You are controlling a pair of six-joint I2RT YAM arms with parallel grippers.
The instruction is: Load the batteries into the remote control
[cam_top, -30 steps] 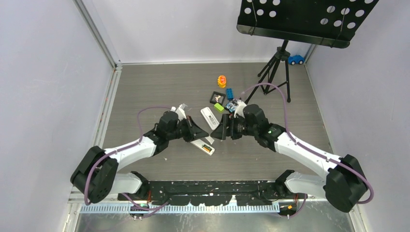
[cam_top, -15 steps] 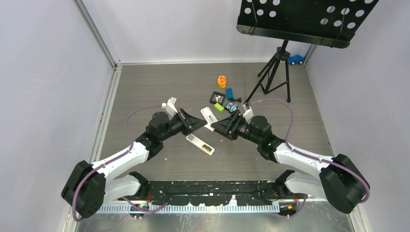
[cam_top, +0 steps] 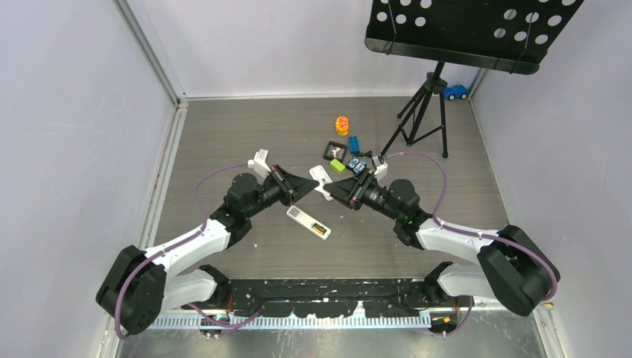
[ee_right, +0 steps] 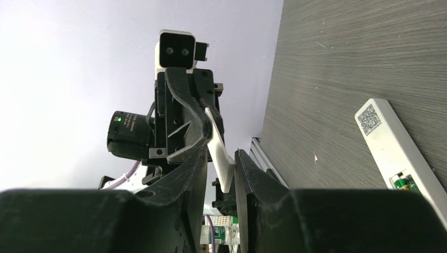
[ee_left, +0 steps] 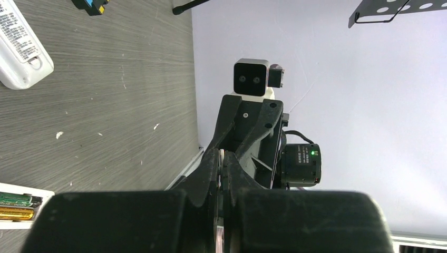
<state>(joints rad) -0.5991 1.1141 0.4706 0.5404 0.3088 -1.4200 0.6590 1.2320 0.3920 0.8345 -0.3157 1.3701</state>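
A wide stretch of grey counter [cam_top: 223,134] runs from the left wall [cam_top: 74,149] to the middle, where my two arms meet.

My left arm reaches forward and inward. My left end effector [cam_top: 309,186] is lifted off the counter and clamped tight on a thin flat white piece [ee_right: 221,158].

The remote control [cam_top: 304,218] lies on the counter just nearer than that meeting point. It is back up, and the batteries [cam_top: 320,229] sit side by side in the open recess at its right end.

My right arm comes in low from the right. My right end effector [cam_top: 330,192] is tip to tip with the left one, its fingers [ee_right: 248,174] narrowly flanking the same white piece. I cannot tell whether they pinch it.

A slimmer second remote [ee_left: 18,42] lies just beyond. Farther back sit a green block [cam_top: 337,165], a black tray [cam_top: 335,151], a blue block [cam_top: 355,143] and an orange toy [cam_top: 342,124]. The tripod [cam_top: 425,112] crowds the back right, under a black perforated panel [cam_top: 469,30].
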